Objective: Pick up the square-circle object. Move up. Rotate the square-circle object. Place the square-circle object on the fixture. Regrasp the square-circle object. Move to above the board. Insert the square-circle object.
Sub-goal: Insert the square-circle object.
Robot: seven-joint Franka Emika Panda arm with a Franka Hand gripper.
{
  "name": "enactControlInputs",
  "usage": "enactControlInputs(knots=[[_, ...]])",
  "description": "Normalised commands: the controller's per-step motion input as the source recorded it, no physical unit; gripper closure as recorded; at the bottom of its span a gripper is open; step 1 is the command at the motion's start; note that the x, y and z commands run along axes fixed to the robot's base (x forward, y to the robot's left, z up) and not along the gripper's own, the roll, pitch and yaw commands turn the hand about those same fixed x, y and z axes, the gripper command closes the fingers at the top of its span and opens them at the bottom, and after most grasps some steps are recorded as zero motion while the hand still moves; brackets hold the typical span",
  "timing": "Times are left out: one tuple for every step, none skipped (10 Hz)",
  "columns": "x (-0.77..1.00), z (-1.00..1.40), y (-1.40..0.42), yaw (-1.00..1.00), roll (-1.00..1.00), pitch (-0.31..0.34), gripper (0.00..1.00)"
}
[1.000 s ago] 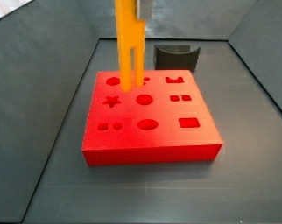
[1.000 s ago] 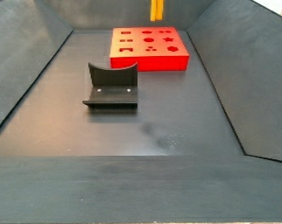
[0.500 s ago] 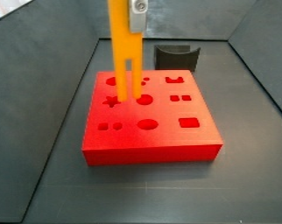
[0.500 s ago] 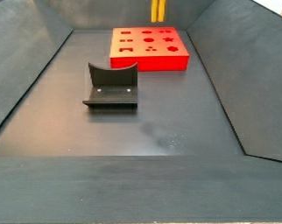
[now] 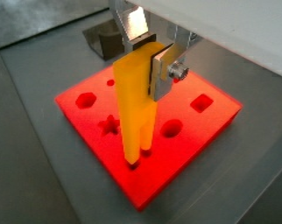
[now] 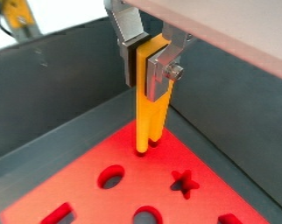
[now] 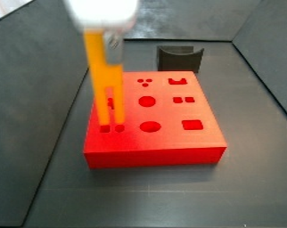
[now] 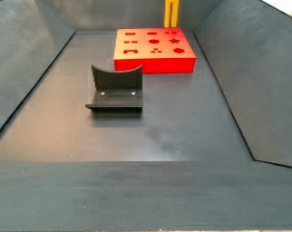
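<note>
Shifting: the claw (image 5: 158, 63) has carried the square-circle object (image 5: 137, 109) across the board (image 7: 170, 147); half a second ago it hung over the row by the star hole, and now it stands over the pair of small holes at a near corner in a side view.
Meaning for the task: judged from this, the move above the board is done and the insertion is beginning; the fixture step lies behind.
Claw state: narrow, its silver plates clamped on the upper end of the yellow-orange bar, seen in both wrist views.
Object: hangs upright straight below the claw, its forked lower tips just above the board's top; they have not yet entered a hole.
Hole beneath the claw: a small dark opening (image 6: 143, 154) sits right at the bar's tips in a wrist view.
Other holes: the star (image 6: 186, 183) and a round hole (image 5: 172, 129) lie just beside the bar, both holding nothing.
Fixture (image 8: 114, 89): well apart from the claw, past the board's edge, its notch holding nothing.
Risk: judged, a slight misalignment would make the tips catch on the hole's rim.
</note>
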Motion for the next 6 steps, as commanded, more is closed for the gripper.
enactControlInputs(knots=[[-0.16, -0.33, 0.0, 0.0, 0.0, -0.08, 1.0], [-0.05, -0.31, 0.0, 0.02, 0.0, -0.107, 1.0], [0.0, -0.22, 0.0, 0.05, -0.06, -0.167, 1.0], [0.03, -0.15, 0.0, 0.05, -0.09, -0.169, 1.0], [0.06, -0.19, 0.0, 0.04, -0.06, -0.146, 1.0], [0.15, -0.24, 0.0, 0.0, -0.03, -0.146, 1.0]])
